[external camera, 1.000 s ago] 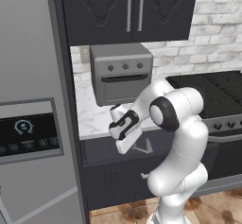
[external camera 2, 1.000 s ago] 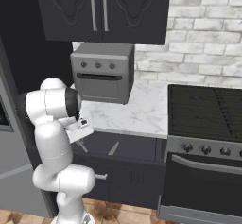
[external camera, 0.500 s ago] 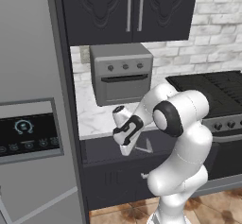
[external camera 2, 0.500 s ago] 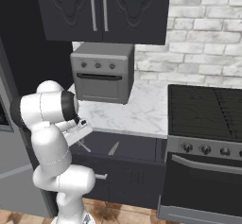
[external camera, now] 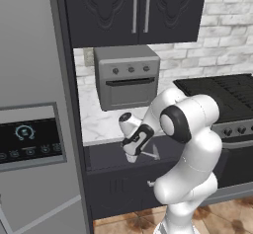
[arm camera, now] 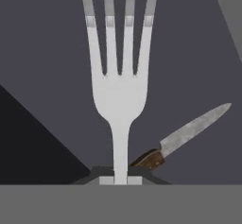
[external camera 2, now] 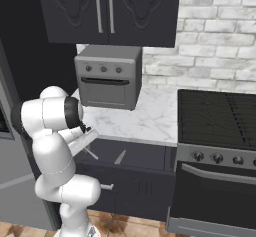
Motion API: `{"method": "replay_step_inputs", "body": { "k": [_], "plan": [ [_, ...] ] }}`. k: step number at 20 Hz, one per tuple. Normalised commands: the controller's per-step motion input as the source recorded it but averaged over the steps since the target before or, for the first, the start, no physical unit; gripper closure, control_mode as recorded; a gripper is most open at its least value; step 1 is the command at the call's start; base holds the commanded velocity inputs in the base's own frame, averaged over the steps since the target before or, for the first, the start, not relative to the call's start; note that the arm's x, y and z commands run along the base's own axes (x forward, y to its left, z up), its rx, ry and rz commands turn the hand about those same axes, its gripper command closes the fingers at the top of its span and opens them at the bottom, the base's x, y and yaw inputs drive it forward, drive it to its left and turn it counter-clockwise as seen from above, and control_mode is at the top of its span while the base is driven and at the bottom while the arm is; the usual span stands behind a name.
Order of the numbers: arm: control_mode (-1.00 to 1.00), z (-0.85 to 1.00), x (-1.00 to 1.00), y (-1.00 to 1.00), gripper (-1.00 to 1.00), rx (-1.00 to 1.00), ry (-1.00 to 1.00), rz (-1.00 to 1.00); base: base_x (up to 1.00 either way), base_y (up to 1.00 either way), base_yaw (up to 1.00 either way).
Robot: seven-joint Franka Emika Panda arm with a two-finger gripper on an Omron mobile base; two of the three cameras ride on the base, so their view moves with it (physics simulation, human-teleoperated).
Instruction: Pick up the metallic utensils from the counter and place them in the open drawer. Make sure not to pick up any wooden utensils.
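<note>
Gripper [arm camera: 120, 180] pinches the fork [arm camera: 119, 90] by its handle, hanging over the open drawer [arm camera: 42, 53]. Knife [arm camera: 182, 140] already lies inside. Placing step: next, lower slightly and release the fork beside the knife, clear of the drawer front.

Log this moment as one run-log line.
tool: shut on fork | over open drawer | knife: in drawer | next: release fork

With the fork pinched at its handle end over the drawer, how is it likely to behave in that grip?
The fork looks like rigid metal, so it probably won't flex. The gripper is shut on only the slim handle end, so the smooth stem may pivot or slip. Released, it would likely land flat in the drawer near the knife, not roll.
</note>
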Motion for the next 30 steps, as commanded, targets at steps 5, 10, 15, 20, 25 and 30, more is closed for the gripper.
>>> {"method": "replay_step_inputs", "body": {
  "k": [5, 10, 15, 20, 25, 30],
  "plan": [
    [-1.00, -0.01, 0.21, 0.00, 1.00, 0.02, -0.06, 0.00, 0.00, 0.00, 0.00],
    [-1.00, -0.04, 0.12, 0.00, 1.00, 0.01, 0.00, 0.00, 0.00, 0.00, 0.00],
    [-1.00, 0.00, 0.00, 0.00, 1.00, 0.00, 0.00, 0.00, 0.00, 0.00, 0.00],
    [-1.00, 0.00, 0.00, 0.00, -1.00, 0.00, 0.00, 0.00, 0.00, 0.00, 0.00],
    [-1.00, 0.00, 0.00, 0.00, -1.00, 0.00, 0.00, 0.00, 0.00, 0.00, 0.00],
    [-1.00, 0.21, 0.00, 0.00, -1.00, 0.00, 0.00, 0.00, 0.00, 0.00, 0.00]
  ]
}}
